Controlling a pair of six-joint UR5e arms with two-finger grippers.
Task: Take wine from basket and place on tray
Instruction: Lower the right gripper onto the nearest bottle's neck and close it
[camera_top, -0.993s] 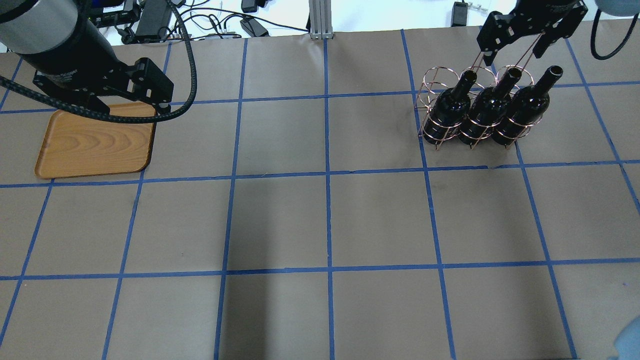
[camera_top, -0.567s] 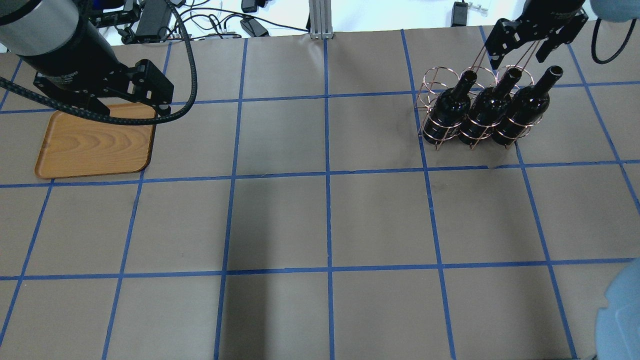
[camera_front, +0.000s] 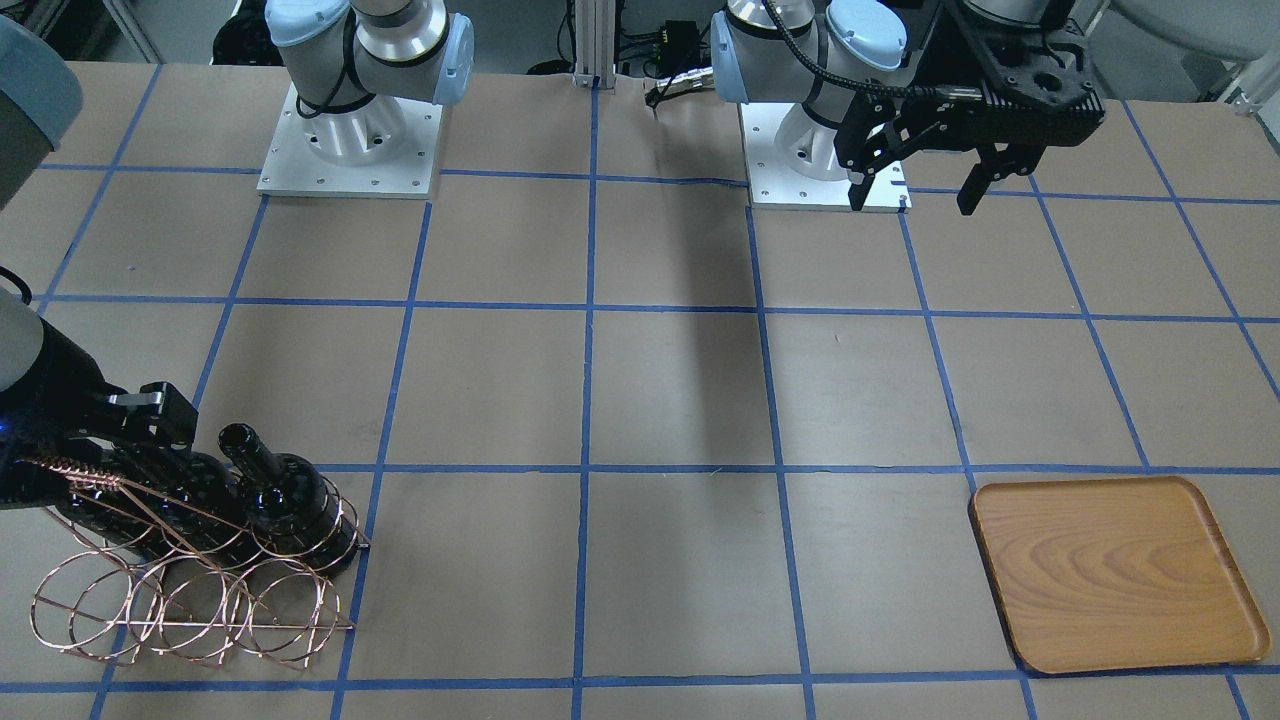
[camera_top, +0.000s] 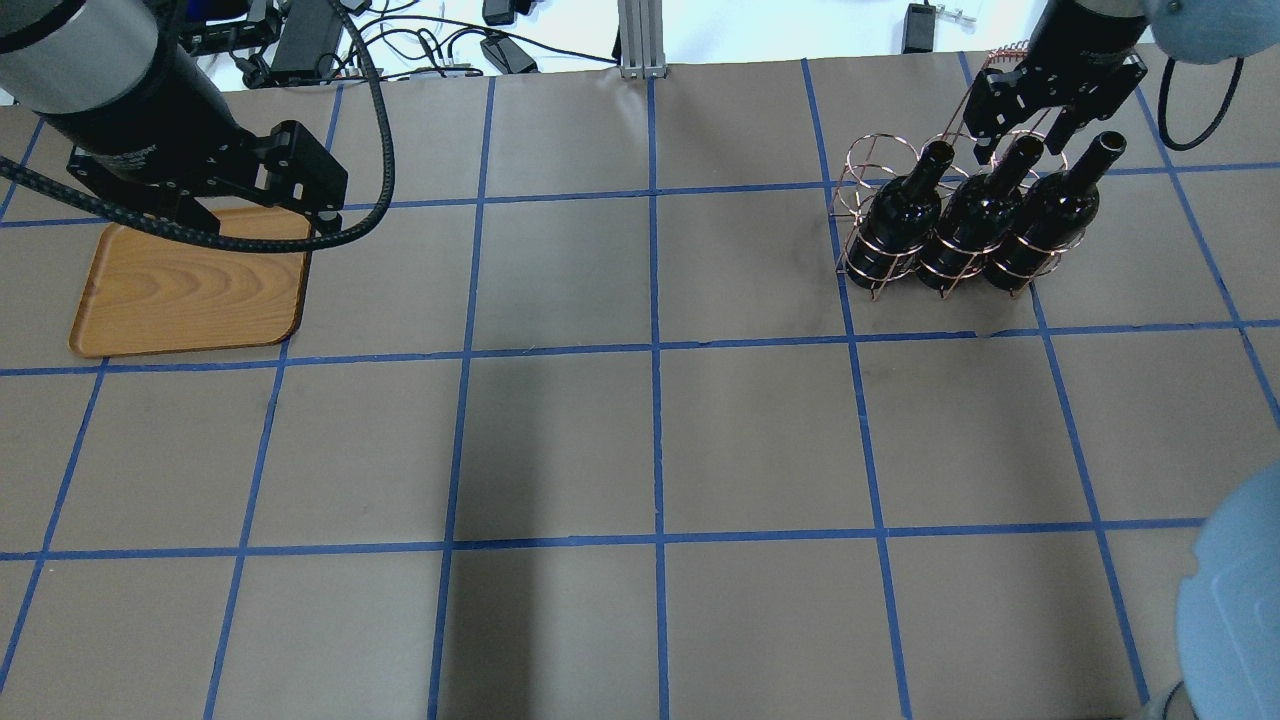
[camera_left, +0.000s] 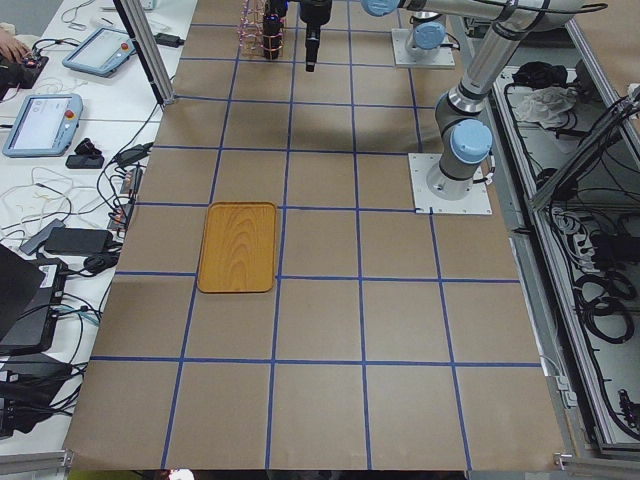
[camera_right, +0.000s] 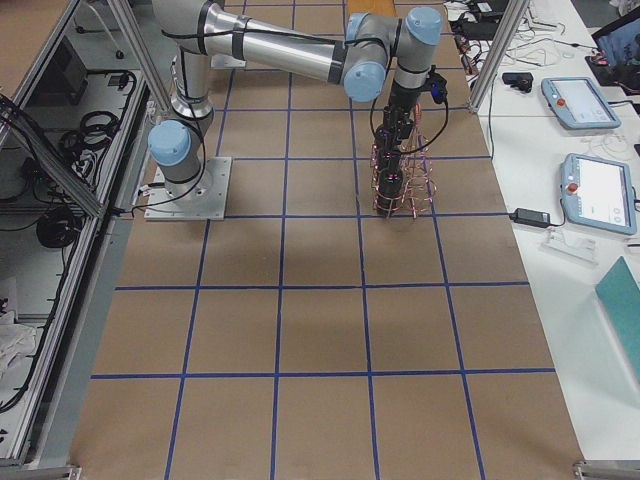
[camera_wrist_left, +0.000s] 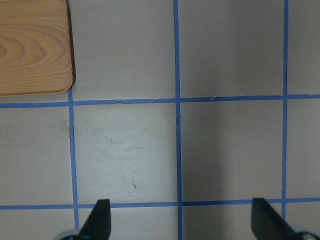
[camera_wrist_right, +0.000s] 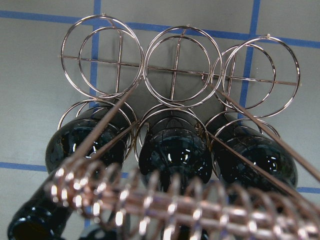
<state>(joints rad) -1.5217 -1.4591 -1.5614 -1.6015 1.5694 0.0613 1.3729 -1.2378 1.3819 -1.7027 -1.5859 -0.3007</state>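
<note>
Three wine bottles (camera_wrist_right: 172, 150), all in the basket (camera_front: 190, 615), side by side in the row of loops nearer the robot: left bottle (camera_top: 900, 215), middle bottle (camera_top: 975, 220), right bottle (camera_top: 1050, 205). Necks up, none lifted out. The basket sits on the table (camera_top: 650, 440) at far right in the overhead view. It is well apart from the tray (camera_top: 190, 290), which lies flat at far left, bare wood showing. The basket's coiled handle bar (camera_wrist_right: 165, 205) stands above the bottles and is large and blurred at the bottom of the right wrist view.

Over the basket, the right gripper (camera_top: 1025, 135) is by the top of the middle bottle's neck as seen from overhead. Jaws spread, nothing pinched. Contact with neck or handle bar: can't tell. In the front view the arm covers two of the bottles.

Above the table well away from the tray, nearer the robot, the left gripper (camera_front: 912, 195) hangs with jaws wide apart, holding nothing. The left wrist view shows both fingertips (camera_wrist_left: 100, 222) at the bottom edge. The blue tape grid (camera_wrist_left: 176, 150) is below them, and the tray's rounded corner is at top left.
</note>
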